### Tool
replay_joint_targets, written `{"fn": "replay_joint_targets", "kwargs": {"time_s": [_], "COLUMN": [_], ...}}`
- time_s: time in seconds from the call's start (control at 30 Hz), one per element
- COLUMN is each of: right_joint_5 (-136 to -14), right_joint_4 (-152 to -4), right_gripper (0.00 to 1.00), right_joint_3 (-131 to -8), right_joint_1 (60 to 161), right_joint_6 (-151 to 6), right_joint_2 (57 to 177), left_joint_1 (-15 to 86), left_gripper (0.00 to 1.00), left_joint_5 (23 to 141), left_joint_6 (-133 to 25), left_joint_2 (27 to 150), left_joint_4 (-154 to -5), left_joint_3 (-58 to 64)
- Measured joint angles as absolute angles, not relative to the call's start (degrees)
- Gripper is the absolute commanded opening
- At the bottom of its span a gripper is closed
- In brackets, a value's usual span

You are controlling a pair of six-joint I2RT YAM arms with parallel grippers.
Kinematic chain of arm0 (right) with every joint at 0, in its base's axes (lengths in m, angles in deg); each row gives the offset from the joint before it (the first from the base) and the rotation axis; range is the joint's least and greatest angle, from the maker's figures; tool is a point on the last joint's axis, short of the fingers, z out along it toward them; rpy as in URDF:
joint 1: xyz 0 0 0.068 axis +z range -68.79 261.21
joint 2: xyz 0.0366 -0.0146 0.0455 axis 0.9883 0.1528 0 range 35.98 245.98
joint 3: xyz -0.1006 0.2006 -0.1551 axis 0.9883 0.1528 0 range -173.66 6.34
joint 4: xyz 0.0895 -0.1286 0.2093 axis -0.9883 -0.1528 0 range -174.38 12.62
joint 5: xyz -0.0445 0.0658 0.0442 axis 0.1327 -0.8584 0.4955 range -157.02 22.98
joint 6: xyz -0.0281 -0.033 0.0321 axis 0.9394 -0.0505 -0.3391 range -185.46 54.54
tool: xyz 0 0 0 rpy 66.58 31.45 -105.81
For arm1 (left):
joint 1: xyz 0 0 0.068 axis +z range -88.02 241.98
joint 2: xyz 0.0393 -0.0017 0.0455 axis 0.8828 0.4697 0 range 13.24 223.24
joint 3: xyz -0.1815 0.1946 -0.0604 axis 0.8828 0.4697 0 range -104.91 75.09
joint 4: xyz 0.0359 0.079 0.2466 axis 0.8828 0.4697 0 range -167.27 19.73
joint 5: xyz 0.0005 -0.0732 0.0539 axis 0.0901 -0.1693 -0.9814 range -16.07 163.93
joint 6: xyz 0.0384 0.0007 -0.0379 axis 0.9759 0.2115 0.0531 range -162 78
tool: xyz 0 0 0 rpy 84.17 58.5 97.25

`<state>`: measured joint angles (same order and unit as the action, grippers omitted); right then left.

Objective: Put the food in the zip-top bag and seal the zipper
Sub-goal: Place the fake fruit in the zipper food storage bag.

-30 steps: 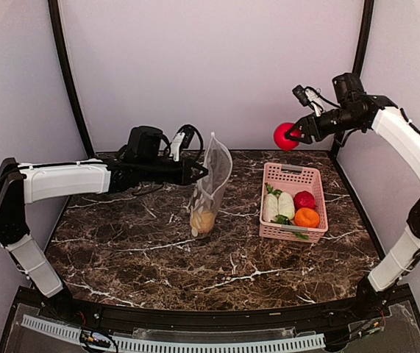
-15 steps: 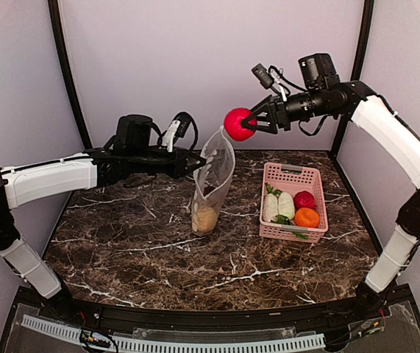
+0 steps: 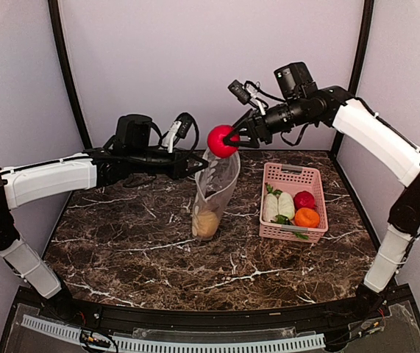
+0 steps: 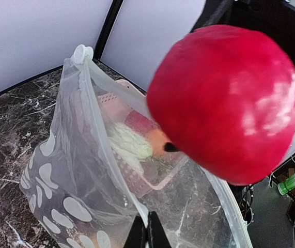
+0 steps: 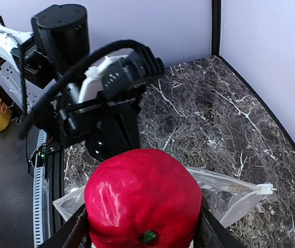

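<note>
1. The dark marble counter [image 3: 121, 243] lies below both grippers and carries the bag and the basket.
2. The clear bag [image 3: 213, 193] with white dots stands upright on the counter. It hangs from the left gripper [image 3: 201, 168], which reaches in from the bag's left side. The left gripper is closed, pinching the near edge of the bag's mouth between its fingertips. In the left wrist view, the mouth gapes open just beyond those fingertips.
3. The pink slatted basket [image 3: 292, 173] sits on the counter to the right of the bag. It is below the right gripper and farther right, apart from the bag.
4. The right gripper [image 3: 228, 138] reaches in from the right and clamps a red ball [image 3: 221, 141] between its fingers. It holds the ball directly over the open mouth of the bag, near the tip of the left gripper.
5. The zipper [image 4: 116, 78] runs along the mouth edge, unsealed, with its two sides spread apart beneath the held ball.
6. Two white radishes [image 3: 278, 206] with green leaves lie side by side in the basket's left half, well below the right gripper.
7. An orange piece [image 3: 307, 217] rests in the basket's near right corner.
8. A second red ball [image 3: 304, 199] sits just behind the orange piece, touching it.
9. A yellowish piece [image 3: 205, 220] lies at the bottom of the bag, straight below the left gripper's pinch.
</note>
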<state>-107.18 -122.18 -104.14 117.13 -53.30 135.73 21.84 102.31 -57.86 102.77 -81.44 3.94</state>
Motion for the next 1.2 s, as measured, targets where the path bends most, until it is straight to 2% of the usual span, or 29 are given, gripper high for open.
{"fn": "replay_joint_targets", "kwargs": {"time_s": [0.4, 0.73, 0.8, 0.9, 1.2], "right_joint_5": [-95.29, -81.68, -80.15, -78.77, -78.53], "right_joint_4": [-124.12, -124.58, -124.56, -124.56, -124.58], "right_gripper": [0.54, 0.59, 0.63, 0.81, 0.83], "right_joint_3": [-102.94, -103.33, -104.05, -105.23, -106.80], "right_joint_1": [117.53, 121.79, 121.92, 121.92, 121.94], "right_joint_6": [-50.85, -46.87, -46.48, -45.94, -45.80], "right_joint_2": [139.66, 143.60, 144.54, 145.69, 145.69], "left_joint_1": [21.82, 20.82, 20.60, 20.38, 20.18], "left_gripper": [0.01, 0.01, 0.01, 0.01, 0.01], "left_joint_5": [103.90, 104.12, 104.10, 104.08, 102.79], "left_joint_6": [-59.41, -59.87, -59.85, -59.80, -59.19], "left_joint_2": [102.77, 102.86, 102.99, 103.32, 104.32], "left_joint_4": [-81.85, -81.83, -81.83, -81.79, -80.32], "left_joint_3": [3.94, 3.94, 3.94, 3.94, 3.90]}}
